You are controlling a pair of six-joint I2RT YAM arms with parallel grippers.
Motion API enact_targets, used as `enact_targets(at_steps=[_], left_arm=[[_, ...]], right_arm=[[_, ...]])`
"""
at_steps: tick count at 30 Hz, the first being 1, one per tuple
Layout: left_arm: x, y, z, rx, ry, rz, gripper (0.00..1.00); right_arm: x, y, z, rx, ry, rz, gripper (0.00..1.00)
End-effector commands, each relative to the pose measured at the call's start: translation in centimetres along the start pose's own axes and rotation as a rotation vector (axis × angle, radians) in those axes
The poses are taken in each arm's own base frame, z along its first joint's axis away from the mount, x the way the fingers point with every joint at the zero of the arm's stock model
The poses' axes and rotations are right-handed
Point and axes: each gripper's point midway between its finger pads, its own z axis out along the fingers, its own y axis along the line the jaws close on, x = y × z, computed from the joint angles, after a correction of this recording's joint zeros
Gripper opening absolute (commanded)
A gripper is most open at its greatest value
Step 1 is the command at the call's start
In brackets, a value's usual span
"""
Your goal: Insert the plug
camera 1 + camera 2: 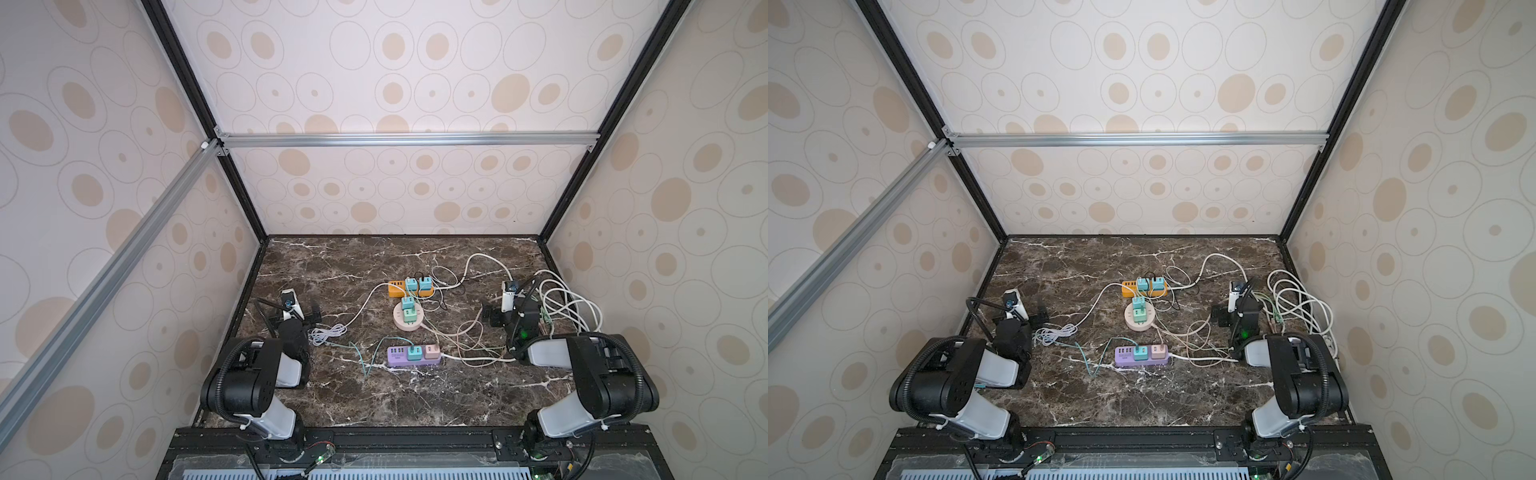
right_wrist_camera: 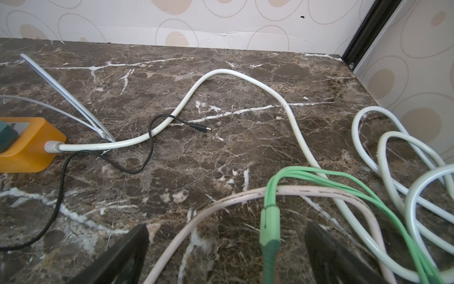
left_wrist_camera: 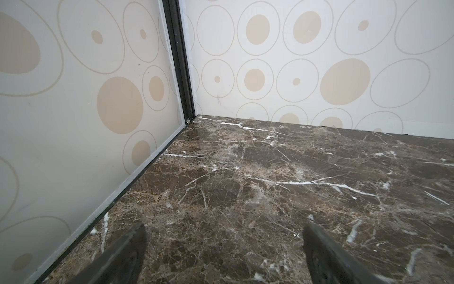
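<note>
Both grippers are gaping wide as I'm watching: left gripper [image 3: 223, 232] over bare marble tabletop [image 3: 270, 167], right gripper [image 2: 226, 232] straddling a green cable plug [image 2: 269, 222] only its wrist view is showing clearly.

1 orange strip [image 1: 395, 289], 1 round hub [image 1: 400, 325], 1 purple strip [image 1: 397, 358] — 3 pwr blocks — w/ 6 plug adapters [image 1: 411, 285], 2 apiece.

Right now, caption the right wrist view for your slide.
Open right gripper near a green cable connector, white cords across the brown marble tabletop.
</note>
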Motion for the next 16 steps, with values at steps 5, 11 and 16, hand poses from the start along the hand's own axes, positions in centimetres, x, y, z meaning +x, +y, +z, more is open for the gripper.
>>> enact_targets(at_steps=[5, 11, 16], left_arm=[[-0.97, -0.19, 0.05, 0.001, -0.038, 0.013, 0.98], [-0.80, -0.43, 0.44, 0.000, -0.024, 0.025, 0.98], [-0.96, -0.50, 0.11, 0.010, -0.036, 0.025, 0.98]], right_arm=[[-0.87, -0.11, 0.13, -0.001, -0.020, -0.010, 1.00], [-0.92, -0.14, 0.13, 0.000, -0.021, -0.010, 1.00], [-0.90, -0.11, 0.12, -0.001, -0.021, -0.010, 1.00]])
